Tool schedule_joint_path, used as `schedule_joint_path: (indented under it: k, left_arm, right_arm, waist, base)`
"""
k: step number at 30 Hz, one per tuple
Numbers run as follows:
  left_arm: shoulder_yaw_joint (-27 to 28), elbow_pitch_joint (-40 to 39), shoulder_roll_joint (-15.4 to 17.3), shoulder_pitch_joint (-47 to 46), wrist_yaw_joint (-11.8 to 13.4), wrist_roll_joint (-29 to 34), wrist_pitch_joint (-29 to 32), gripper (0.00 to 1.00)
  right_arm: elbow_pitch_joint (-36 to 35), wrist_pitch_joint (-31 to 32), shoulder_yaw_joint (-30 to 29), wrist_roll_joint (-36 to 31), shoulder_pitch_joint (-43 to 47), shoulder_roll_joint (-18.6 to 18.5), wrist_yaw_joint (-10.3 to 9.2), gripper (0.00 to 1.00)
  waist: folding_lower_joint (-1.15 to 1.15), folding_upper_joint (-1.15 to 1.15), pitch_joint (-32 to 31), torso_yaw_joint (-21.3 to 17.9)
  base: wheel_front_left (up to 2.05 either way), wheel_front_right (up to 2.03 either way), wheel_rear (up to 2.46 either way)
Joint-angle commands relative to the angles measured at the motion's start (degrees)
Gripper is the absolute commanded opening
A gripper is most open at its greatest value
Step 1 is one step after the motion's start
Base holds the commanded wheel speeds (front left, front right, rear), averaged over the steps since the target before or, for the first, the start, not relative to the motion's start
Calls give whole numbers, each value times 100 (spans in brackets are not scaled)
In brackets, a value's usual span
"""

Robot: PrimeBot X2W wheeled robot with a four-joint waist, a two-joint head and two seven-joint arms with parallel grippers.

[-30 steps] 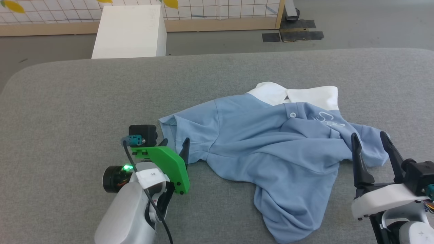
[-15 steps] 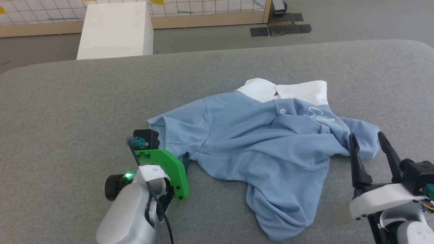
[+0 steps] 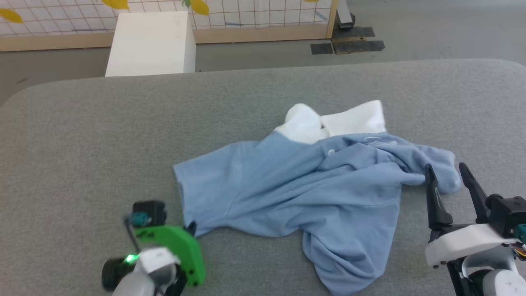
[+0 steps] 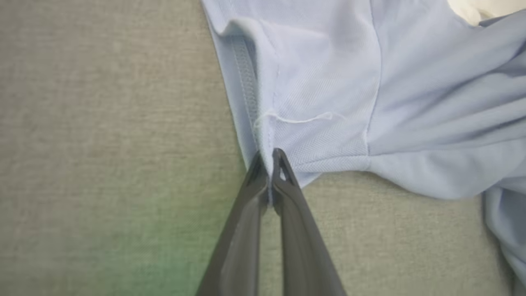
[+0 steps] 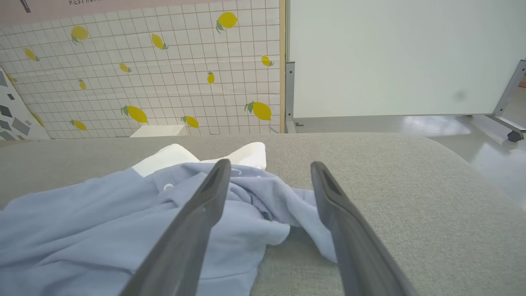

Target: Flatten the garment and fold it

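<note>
L gripper fingers pressed together, pinching sleeve hem of crumpled light blue knit polo shirt; R gripper fingers spread, other sleeve lying between them on grey cloth tabletop.

The garment is light blue with a white collar and white button, on a grey bench. The left gripper is dark grey, with a bright green bracket behind it — the right gripper is dark too. Beyond the bench's far edge stand a white box and a wall of white grid squares dotted with yellow lemons.
</note>
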Motion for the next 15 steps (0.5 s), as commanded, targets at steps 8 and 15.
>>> schedule_joint_path:
  k: [8,15]
  left_arm:
    - [549,-1098,506,1522,615,-302,348,0]
    - [810,-1340,399,1879,683,-513,17,100]
  right_arm:
    - [-96,111,-87,18,91,2,-9,100]
    - [-45,423,-216,-11,132,2,-9,100]
  waist:
    - [0,0,-53,182]
    - [0,0,-61,262]
  base:
    - [0,0,0]
    - [0,0,0]
